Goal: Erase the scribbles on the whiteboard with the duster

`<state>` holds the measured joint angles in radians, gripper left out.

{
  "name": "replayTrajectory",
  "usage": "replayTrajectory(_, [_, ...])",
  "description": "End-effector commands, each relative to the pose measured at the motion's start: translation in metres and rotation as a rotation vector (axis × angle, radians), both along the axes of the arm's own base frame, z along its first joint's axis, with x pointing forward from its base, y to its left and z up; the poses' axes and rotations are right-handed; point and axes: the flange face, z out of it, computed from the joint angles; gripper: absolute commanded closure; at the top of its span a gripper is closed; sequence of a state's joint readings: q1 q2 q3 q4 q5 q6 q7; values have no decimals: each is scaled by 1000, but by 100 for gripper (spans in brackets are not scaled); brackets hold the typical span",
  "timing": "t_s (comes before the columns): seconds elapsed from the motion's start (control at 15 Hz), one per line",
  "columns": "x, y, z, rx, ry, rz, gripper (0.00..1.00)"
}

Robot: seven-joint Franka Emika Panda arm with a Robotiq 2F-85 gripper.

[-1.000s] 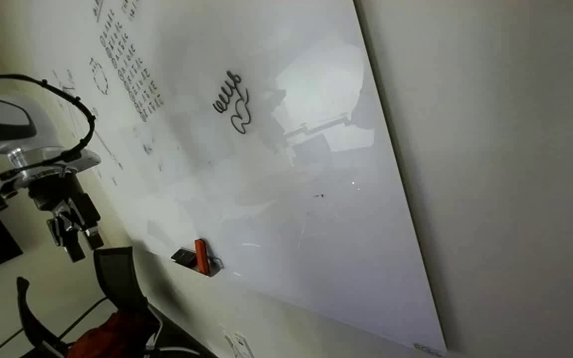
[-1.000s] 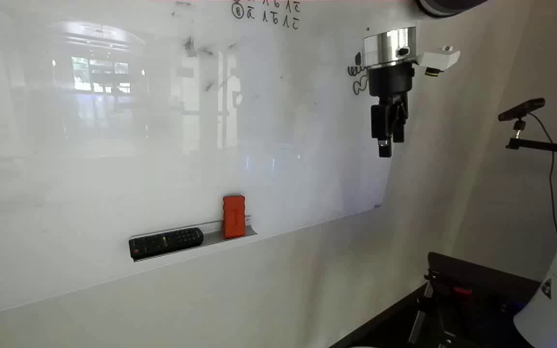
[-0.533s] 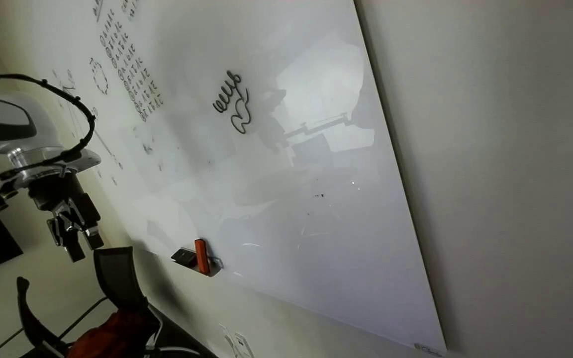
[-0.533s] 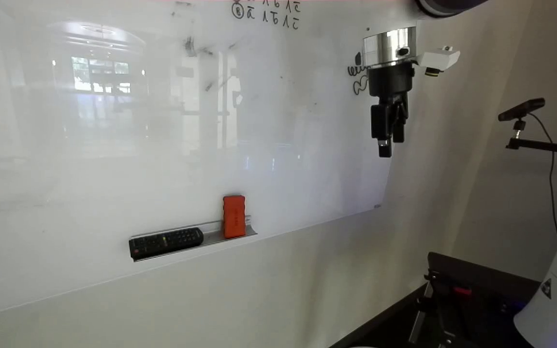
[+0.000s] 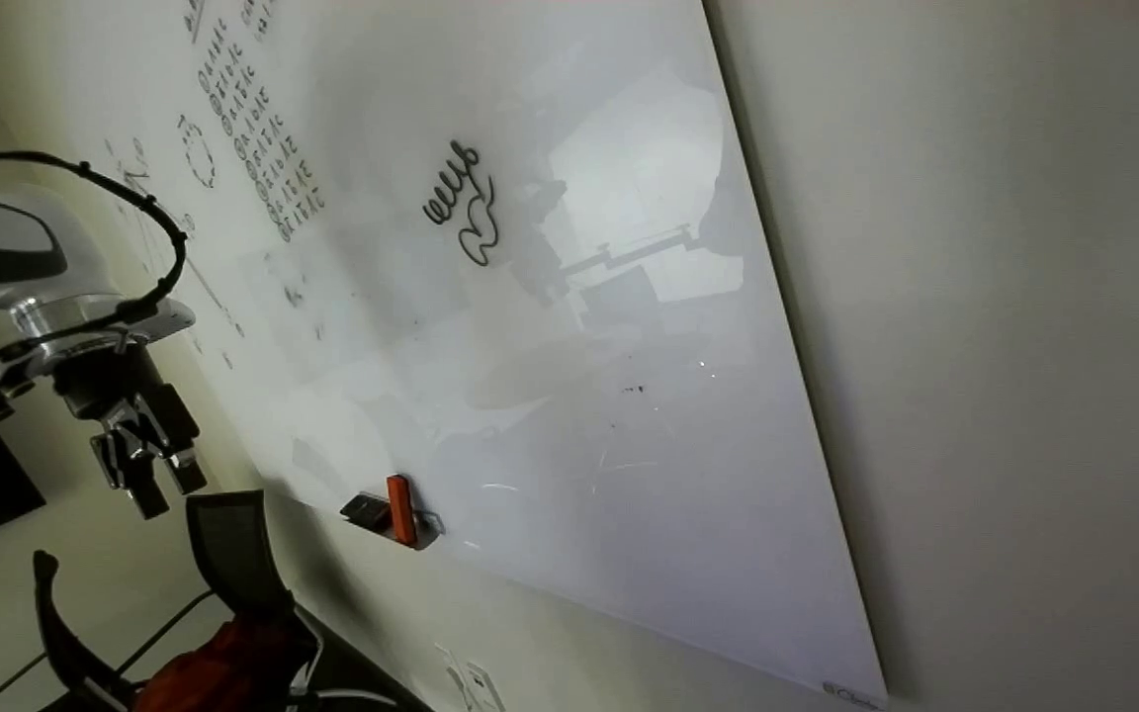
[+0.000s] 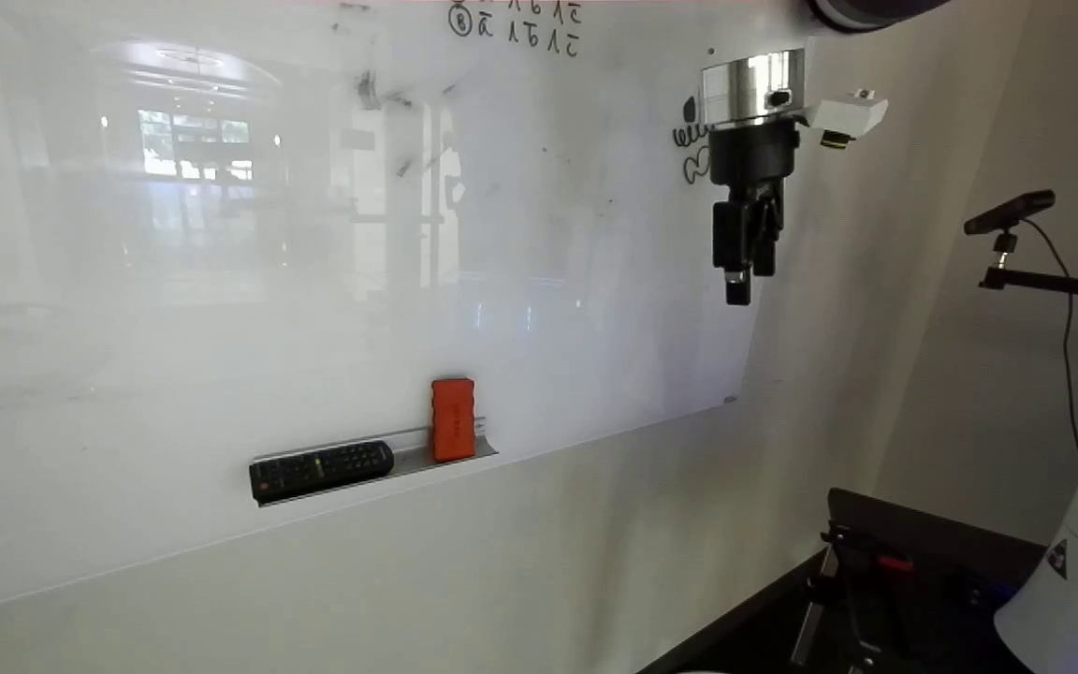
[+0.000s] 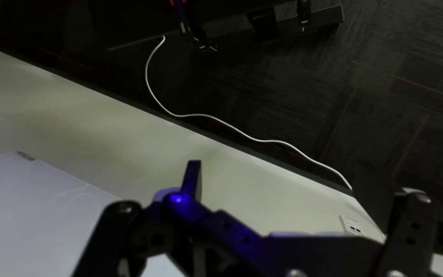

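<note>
The red-orange duster (image 5: 400,509) (image 6: 453,419) stands upright on a small ledge (image 6: 415,459) at the whiteboard's lower edge. The whiteboard (image 5: 569,554) (image 6: 576,374) fills much of both exterior views; its corner shows in the wrist view (image 7: 21,215). The black scribbles (image 5: 463,203) sit on the board well above the duster; in an exterior view they are partly hidden behind my gripper (image 6: 690,150). My gripper (image 5: 170,494) (image 6: 750,285) points down, open and empty, apart from the duster. In the wrist view its fingers (image 7: 302,181) stand apart with nothing between them.
A dark remote (image 6: 322,470) lies on the same ledge beside the duster. A chair (image 5: 233,554) with a red item stands below the gripper. A camera on a stand (image 6: 1009,212) is at the right. A white cable (image 7: 225,123) runs along the floor.
My gripper has shifted very slightly to the left in both exterior views. The duster, remote and scribbles have not moved.
</note>
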<state>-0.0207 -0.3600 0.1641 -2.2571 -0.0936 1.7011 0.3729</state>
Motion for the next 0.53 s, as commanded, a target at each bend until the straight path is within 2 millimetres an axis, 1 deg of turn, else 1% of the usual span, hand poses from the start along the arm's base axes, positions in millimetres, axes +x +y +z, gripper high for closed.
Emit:
replayTrajectory(0.0, [16, 28, -3, -58, -88, 18, 0])
replayTrajectory(0.2, [34, 55, -20, -116, -168, 49, 0])
replayTrajectory(0.33, [48, 69, -37, -159, -219, 67, 0])
replayTrajectory(0.47, [62, 77, -59, -193, -248, 70, 0])
